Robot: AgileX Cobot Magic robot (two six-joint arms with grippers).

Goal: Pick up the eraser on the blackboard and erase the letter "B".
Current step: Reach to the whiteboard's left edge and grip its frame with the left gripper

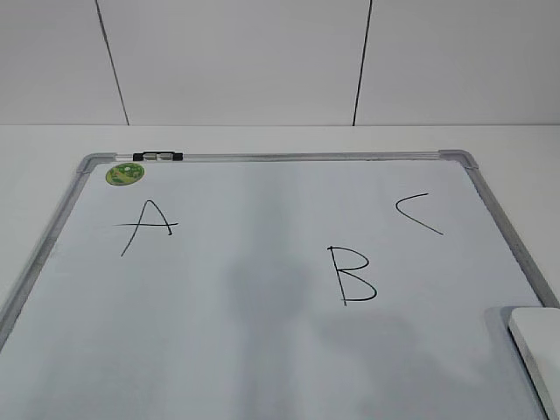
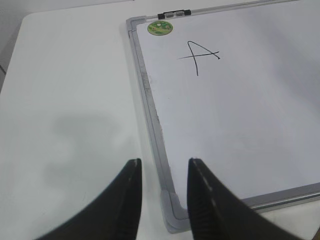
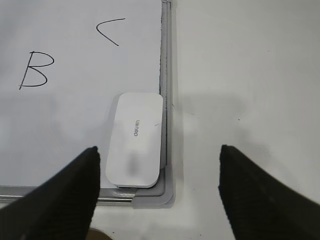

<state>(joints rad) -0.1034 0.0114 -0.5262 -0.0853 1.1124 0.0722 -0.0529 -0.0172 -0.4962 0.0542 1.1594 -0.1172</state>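
Eraser point(image 3: 135, 147) lying in board point(image 3: 75, 125) corner, touching frame, "B" point(image 3: 36, 70) well apart; right fingers point(image 3: 75, 185) spread wide, left fingers point(image 2: 131, 192) hanging part-open.

White eraser point(image 3: 136, 140) flat in blackboard point(image 3: 167, 60) corner, "B" point(image 3: 36, 70) intact

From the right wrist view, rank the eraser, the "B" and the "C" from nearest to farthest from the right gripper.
Right gripper, open:
1. Eraser, between the fingers, in the board's corner.
2. Letter "B", up left.
3. Letter "C", farthest, near the top.

Ext cam slants down front; wrist cams high over blackboard point(image 1: 262, 350) near corners.
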